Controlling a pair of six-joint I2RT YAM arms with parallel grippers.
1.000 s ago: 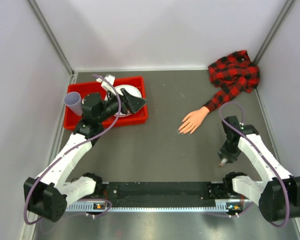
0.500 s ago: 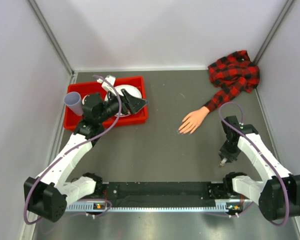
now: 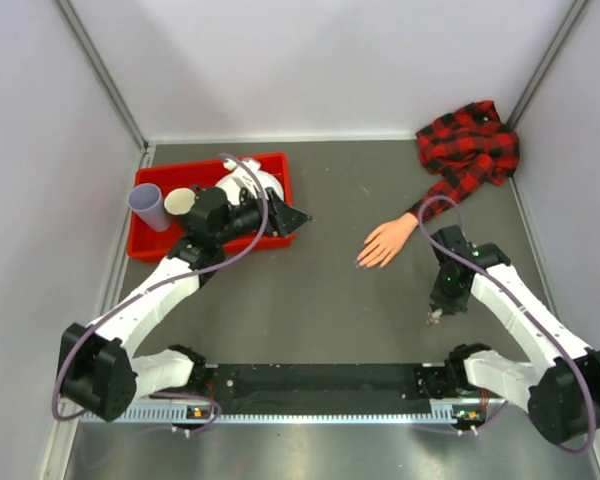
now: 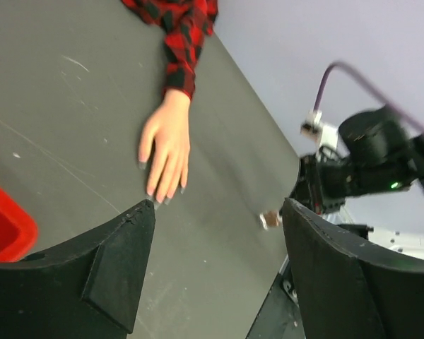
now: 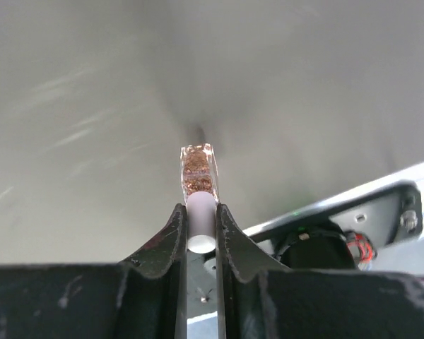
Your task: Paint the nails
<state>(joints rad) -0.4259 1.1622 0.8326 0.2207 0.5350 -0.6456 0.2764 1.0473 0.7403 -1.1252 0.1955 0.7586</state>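
The peach mannequin hand [image 3: 387, 241] lies palm down on the grey table, its plaid sleeve [image 3: 470, 150] running to the back right corner. Its nails [image 3: 365, 263] point front-left; in the left wrist view the nails [image 4: 162, 198] look dark. My right gripper [image 3: 435, 314] is shut on a small polish bottle [image 5: 198, 173] with a white cap and a clear body of copper glitter, held in front and to the right of the hand. That gripper [image 5: 201, 212] grips the cap. My left gripper [image 3: 296, 218] is open and empty at the red bin's right edge, and it [image 4: 219, 212] faces the hand.
A red bin [image 3: 150, 246] at the back left holds a lavender cup [image 3: 146, 205], a beige cup [image 3: 180, 201] and a white item [image 3: 252, 180]. Grey walls close in the left, back and right. The black base rail [image 3: 320, 385] runs along the near edge.
My left arm has swung right, out over the bin's right edge towards the hand. My right gripper has shifted left and a little further from the base with the bottle.
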